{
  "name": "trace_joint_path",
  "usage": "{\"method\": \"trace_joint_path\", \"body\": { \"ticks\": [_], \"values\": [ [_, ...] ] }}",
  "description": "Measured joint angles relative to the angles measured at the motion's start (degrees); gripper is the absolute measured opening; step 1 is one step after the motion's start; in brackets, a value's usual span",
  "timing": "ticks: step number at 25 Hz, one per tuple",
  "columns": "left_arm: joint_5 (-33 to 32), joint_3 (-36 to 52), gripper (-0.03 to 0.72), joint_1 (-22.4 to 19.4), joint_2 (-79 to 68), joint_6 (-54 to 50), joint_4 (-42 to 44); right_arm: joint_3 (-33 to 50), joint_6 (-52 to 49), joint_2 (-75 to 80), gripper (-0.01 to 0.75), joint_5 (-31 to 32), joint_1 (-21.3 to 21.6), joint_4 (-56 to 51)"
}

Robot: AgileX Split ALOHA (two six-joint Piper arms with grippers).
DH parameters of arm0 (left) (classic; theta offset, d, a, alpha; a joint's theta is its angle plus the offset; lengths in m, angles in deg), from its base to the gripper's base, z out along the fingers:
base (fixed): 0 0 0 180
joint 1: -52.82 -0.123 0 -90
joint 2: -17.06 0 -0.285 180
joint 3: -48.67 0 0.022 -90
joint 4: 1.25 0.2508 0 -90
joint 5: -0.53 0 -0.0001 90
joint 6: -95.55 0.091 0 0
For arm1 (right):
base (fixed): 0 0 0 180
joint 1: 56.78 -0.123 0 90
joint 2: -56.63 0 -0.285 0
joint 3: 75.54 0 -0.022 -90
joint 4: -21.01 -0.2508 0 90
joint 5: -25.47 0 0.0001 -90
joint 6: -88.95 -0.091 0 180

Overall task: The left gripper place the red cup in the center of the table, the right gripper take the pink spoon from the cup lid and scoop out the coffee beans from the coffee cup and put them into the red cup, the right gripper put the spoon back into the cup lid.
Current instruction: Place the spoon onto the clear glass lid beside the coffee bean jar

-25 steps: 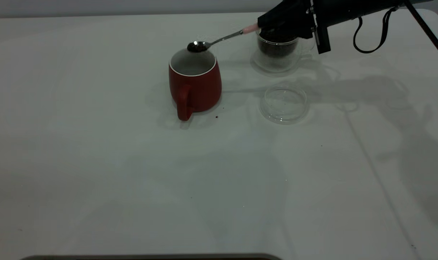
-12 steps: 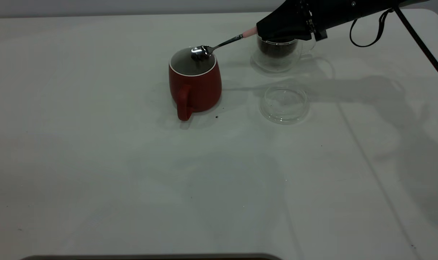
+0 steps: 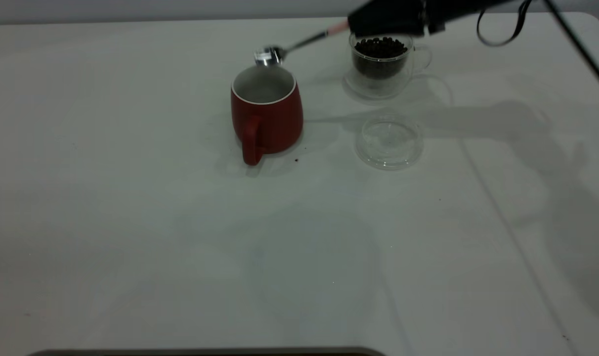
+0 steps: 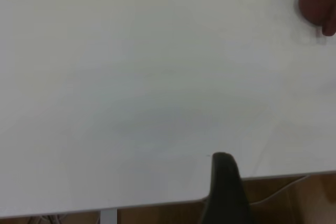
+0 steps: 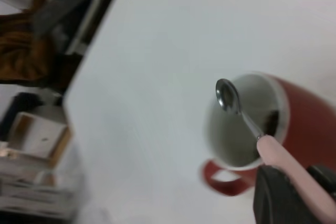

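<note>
The right gripper [image 3: 378, 20] clamps the pink spoon [image 3: 299, 44] by its handle, bowl empty above the red cup [image 3: 266, 116] mid-table, beans tipped inside, ready for the lid [image 3: 389, 142].

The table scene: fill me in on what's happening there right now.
The right gripper holds the pink spoon by its handle, with the bowl raised above the far rim of the red cup. The spoon bowl looks empty, and a few beans lie inside the cup. The coffee cup holds plenty of coffee beans, and the cup lid sits bare on the table. The left gripper is parked at the table's edge.
</note>
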Motion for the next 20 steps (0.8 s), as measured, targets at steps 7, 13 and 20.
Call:
{"method": "trace_joint_path", "body": {
  "ticks": [7,13,20],
  "values": [
    [0.0,0.0,0.588,0.0,0.0,0.0,0.0,8.45,-13.21,-9.31,0.11,0.87,2.88,3.67],
    [0.0,0.0,0.588,0.0,0.0,0.0,0.0,28.66,-7.36,-15.2,0.11,-6.4,6.39,-9.84],
    [0.0,0.0,0.588,0.0,0.0,0.0,0.0,43.14,2.54,-14.31,0.11,-8.58,12.16,-20.92]
  ]
}}
